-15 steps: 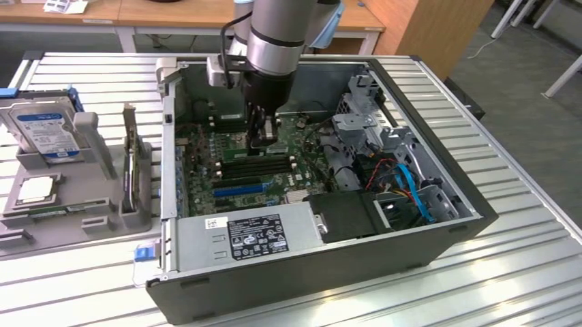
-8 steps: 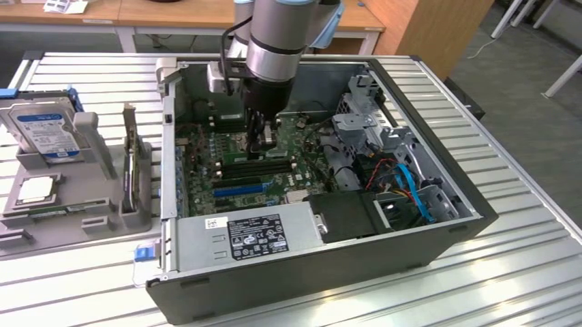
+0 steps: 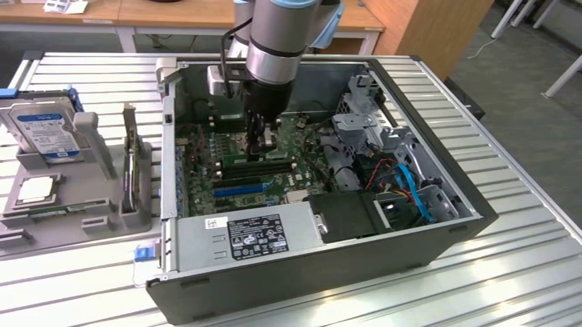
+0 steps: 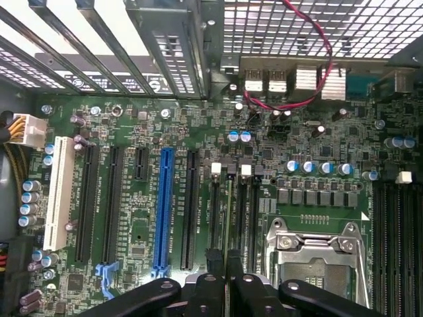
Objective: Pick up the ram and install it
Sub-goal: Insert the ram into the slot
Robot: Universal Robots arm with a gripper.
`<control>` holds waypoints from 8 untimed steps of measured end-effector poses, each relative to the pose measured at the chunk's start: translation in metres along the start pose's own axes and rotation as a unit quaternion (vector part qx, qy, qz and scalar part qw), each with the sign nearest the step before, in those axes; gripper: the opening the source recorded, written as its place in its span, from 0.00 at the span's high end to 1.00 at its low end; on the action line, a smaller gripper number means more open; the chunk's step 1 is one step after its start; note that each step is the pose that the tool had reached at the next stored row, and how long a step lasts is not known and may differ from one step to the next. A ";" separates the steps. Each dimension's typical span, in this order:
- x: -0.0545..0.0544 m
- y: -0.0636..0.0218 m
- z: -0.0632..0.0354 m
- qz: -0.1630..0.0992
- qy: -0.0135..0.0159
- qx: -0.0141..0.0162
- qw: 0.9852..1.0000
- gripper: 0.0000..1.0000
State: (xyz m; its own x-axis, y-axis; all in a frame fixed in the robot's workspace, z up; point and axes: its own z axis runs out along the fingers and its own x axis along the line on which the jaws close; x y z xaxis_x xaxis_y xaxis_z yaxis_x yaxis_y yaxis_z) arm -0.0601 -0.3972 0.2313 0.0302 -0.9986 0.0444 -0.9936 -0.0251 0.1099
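My gripper (image 3: 262,146) reaches down into the open computer case (image 3: 437,231), just above the motherboard (image 3: 204,146). In the wrist view the dark fingers (image 4: 206,290) are shut on the ram (image 4: 229,221). It appears edge-on as a thin green strip. The strip stands upright over the black memory slots (image 4: 215,211) beside the CPU socket (image 4: 314,254), in line with one of them. I cannot tell whether its lower edge touches the slot. White slot latches (image 4: 246,170) show at the slots' far ends.
A grey fixture (image 3: 54,204) at the exterior view's left holds a hard drive with a blue label (image 3: 46,129), an upright expansion card (image 3: 132,163) and a CPU (image 3: 37,191). Inside the case are the power supply (image 3: 250,235), a drive cage (image 3: 364,122) and blue and red cables (image 3: 409,187).
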 end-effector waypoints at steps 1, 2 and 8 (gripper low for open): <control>0.000 0.0000 0.0000 0.000 0.000 0.000 1.000 0.87; 0.000 0.0000 0.0000 0.000 0.000 0.000 1.000 0.87; 0.001 0.0001 0.0001 0.000 0.000 0.000 1.000 0.87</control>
State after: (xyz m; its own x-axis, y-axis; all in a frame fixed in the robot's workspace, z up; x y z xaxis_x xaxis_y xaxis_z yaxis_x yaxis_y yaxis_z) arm -0.0602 -0.3986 0.2313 0.0301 -0.9986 0.0444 -0.9936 -0.0251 0.1099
